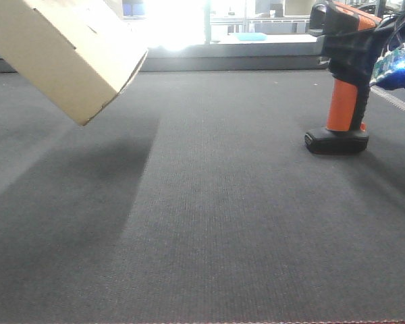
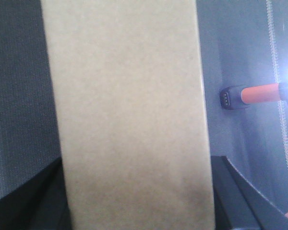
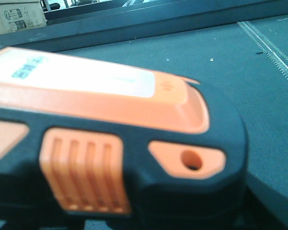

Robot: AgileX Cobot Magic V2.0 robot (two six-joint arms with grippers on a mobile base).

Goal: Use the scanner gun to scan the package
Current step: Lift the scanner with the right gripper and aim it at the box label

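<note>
A plain cardboard package (image 1: 67, 50) hangs tilted in the air at the upper left of the front view. It fills the left wrist view (image 2: 129, 115), where my left gripper (image 2: 139, 196) is shut on it, with dark fingers (image 2: 31, 201) on either side. The left gripper itself is out of the front view. An orange and black scanner gun (image 1: 342, 101) stands upright at the right with its base on the dark mat (image 1: 209, 202). My right gripper (image 1: 354, 54) grips its head, which fills the right wrist view (image 3: 115, 143). The scanner also shows in the left wrist view (image 2: 252, 95).
A white stitched line (image 1: 395, 101) crosses the mat at the far right and also shows in the right wrist view (image 3: 271, 45). A printed carton (image 3: 17, 17) sits beyond the mat's far edge. Bright windows (image 1: 179, 23) glare behind.
</note>
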